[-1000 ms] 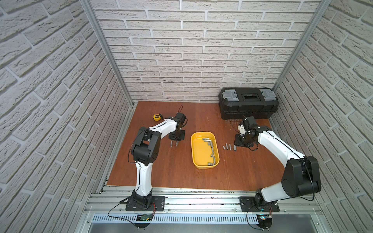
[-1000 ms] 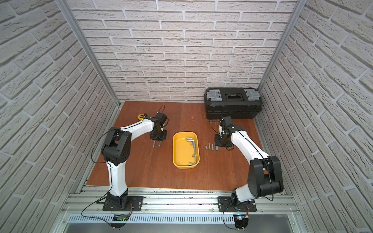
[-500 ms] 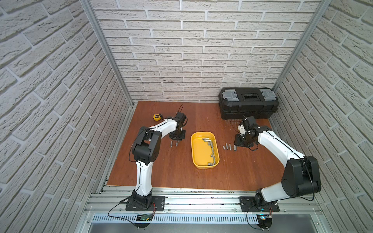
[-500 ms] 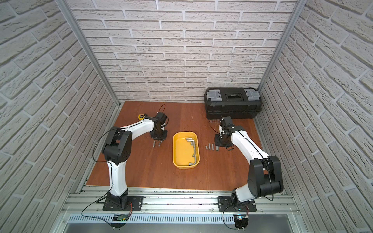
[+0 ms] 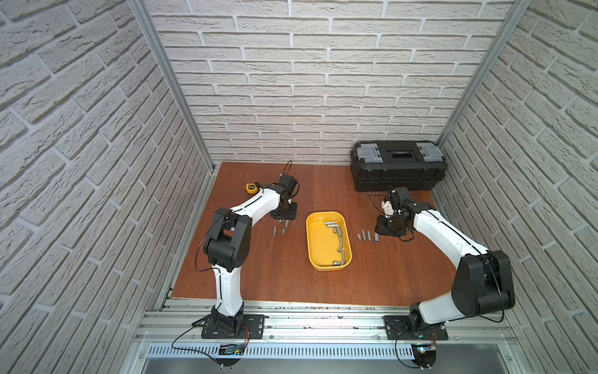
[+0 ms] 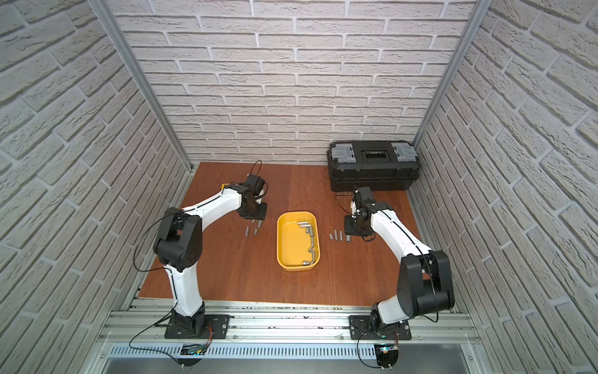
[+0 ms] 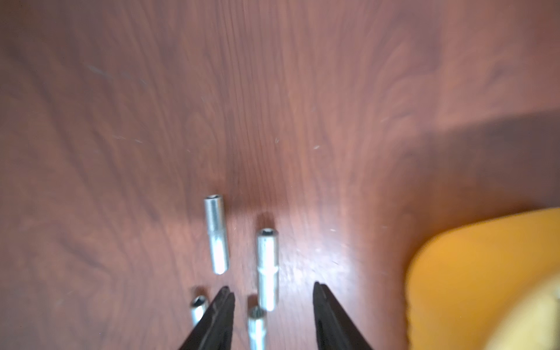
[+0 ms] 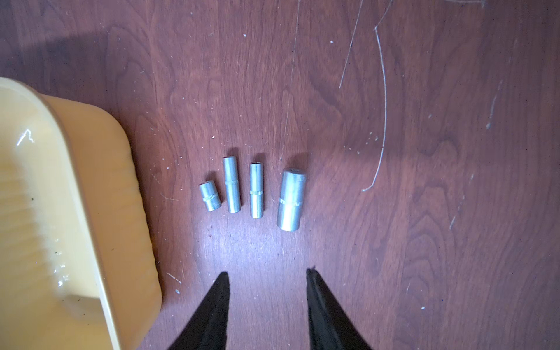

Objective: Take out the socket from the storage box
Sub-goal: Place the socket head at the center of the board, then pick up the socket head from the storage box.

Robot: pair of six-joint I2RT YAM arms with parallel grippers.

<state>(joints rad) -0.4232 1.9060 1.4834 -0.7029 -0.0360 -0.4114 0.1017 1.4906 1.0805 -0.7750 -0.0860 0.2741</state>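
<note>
Left wrist view: the left hand point(image 7: 270, 288) stands partly open, its fingers point(image 7: 222, 315) apart and gripping nothing. The nearest socket point(image 7: 256, 325) lies on the table point(image 7: 303, 106) between them, seemingly touching neither. Three more sockets point(image 7: 215, 235) lie close by. In both top views the storage box point(image 5: 320, 249) point(image 6: 291, 249) sits between the two hands, with the boxed sockets point(image 5: 339, 241) strung along its right wall. Right of it, a row of four sockets point(image 8: 257, 194) lies just ahead of the right hand point(image 8: 267, 272), which is partly open and empty.
</note>
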